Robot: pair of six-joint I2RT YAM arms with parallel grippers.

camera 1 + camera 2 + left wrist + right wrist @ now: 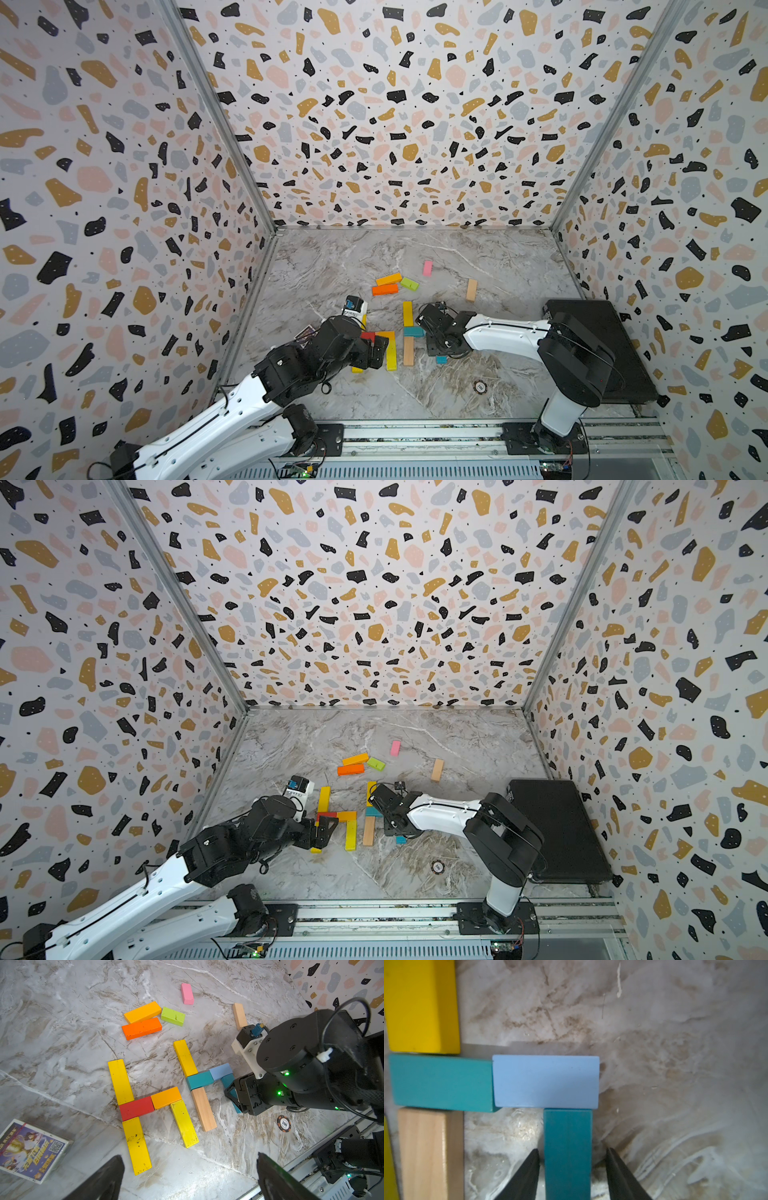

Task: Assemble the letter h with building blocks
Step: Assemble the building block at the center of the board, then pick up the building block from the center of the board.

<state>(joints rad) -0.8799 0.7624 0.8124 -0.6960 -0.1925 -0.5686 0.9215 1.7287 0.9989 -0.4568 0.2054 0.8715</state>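
Fifteen building blocks, two robot arms, one poker chip, one card box, one black mat

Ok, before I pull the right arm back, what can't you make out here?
- Dark teal bar: near end cut off by the right wrist view's edge; the right arm covers most of it in both top views.
- Red block: largely under the left arm in both top views.
- Card box: cut by the left wrist view's edge; print too small to read.
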